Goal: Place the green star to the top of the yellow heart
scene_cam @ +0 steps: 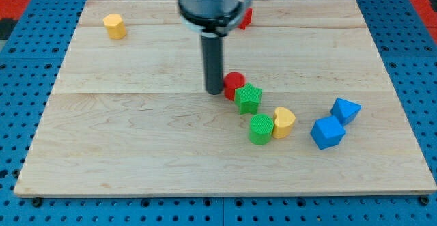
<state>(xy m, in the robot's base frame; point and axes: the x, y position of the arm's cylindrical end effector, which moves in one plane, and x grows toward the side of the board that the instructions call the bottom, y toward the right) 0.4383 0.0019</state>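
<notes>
– Where is the green star [248,98]?
– Just right of my tip [214,91], a bit lower. The yellow heart [283,122] sits lower right of it.
– Holding anything?
– No, my tip is a bare rod.

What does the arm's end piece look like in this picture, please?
A straight, dark, round rod hangs from a wider grey metal collar with a black ring beneath it. My tip ends blunt and flat. No fingers, cables or markings are visible.
</notes>
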